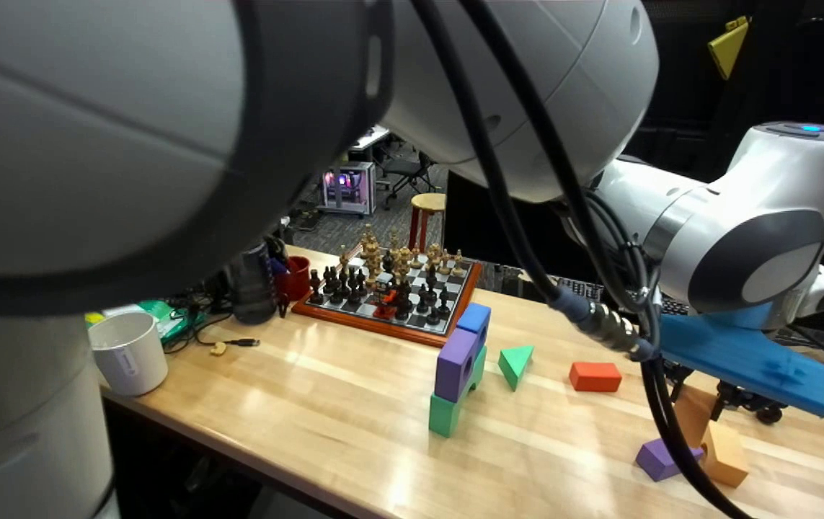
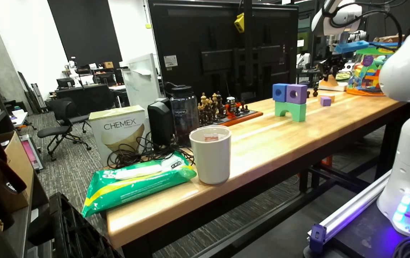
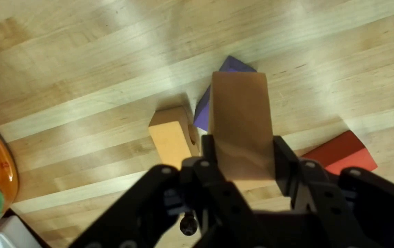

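My gripper [image 3: 243, 146] is shut on a tan-orange block [image 3: 240, 106], one finger against each side of it. In an exterior view this block [image 2: 329, 82] hangs beneath the gripper with its lower part flaring out. Partly hidden below it in the wrist view lies a purple block [image 3: 202, 115]. Just left of that stands a light-orange block [image 3: 170, 141] with a hole in its side. A red block [image 3: 350, 155] rests to the right. Farther along the table, a green arch [image 1: 444, 414] carries a purple block [image 1: 451, 375] and a blue block [image 1: 474, 317], side by side.
A green triangular block [image 1: 515, 364] lies between the arch and the red block. A chessboard [image 1: 383, 328] with pieces sits farther back. White cup [image 2: 210, 161], green wipes pack [image 2: 136, 182] and dark bottle [image 2: 185, 118] occupy one end. A tub of coloured blocks [image 2: 368, 71] stands near the gripper.
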